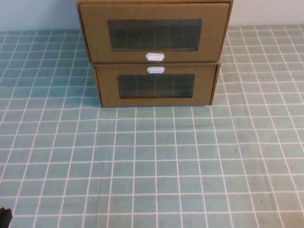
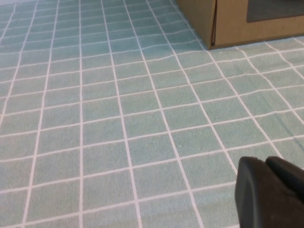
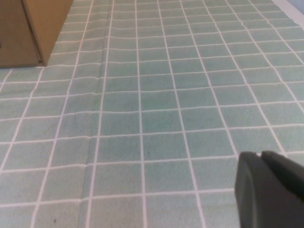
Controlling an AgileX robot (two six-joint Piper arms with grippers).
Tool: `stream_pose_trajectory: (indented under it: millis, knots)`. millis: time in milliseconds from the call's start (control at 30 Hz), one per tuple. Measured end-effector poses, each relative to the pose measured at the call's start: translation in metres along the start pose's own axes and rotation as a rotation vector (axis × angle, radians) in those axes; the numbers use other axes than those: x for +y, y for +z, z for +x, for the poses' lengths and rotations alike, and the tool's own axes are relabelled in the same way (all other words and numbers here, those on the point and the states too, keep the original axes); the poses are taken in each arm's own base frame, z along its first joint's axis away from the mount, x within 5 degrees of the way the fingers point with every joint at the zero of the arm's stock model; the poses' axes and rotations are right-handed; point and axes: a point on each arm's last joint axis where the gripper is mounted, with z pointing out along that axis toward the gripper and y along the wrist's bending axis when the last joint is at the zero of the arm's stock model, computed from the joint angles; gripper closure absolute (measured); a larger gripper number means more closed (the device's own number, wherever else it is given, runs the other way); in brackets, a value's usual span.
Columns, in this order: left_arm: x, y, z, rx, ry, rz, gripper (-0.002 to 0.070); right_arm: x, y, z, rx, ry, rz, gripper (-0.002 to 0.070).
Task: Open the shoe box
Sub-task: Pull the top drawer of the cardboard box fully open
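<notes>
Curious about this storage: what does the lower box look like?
The lower box is brown cardboard, closed, with a dark window and a white pull tab above it. It sits on the green checked cloth; a second box is stacked on it. The left end effector and right end effector, both shut, are over the cloth, apart from it.

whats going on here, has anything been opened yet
Nothing is being handled yet. Two cardboard shoe boxes sit stacked at the far side of the table, the upper box on the lower box, and both look closed. The left gripper and the right gripper hover low over the checked cloth, both shut, empty and apart from the boxes.
</notes>
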Motion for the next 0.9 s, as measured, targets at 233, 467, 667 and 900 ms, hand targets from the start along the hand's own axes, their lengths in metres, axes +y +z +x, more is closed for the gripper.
stream_pose_trajectory:
  millis: [233,467,667,900]
  knots:
    - [0.0,0.0,-0.01,-0.116,0.001,-0.003,0.0679,0.002,-0.001,-0.011,-0.126,0.008,-0.023,0.069]
    - [0.001,-0.008,-0.037,-0.419,0.003,-0.012,0.0679,0.006,-0.008,-0.037,-0.421,0.008,-0.07,0.0689]
    - [0.001,-0.012,-0.045,-0.521,0.003,-0.015,0.0679,0.007,-0.012,-0.044,-0.509,0.008,-0.083,0.0689]
    - [0.001,-0.014,-0.049,-0.573,0.002,-0.016,0.0679,0.01,-0.025,-0.061,-0.751,0.061,-0.143,0.0689]
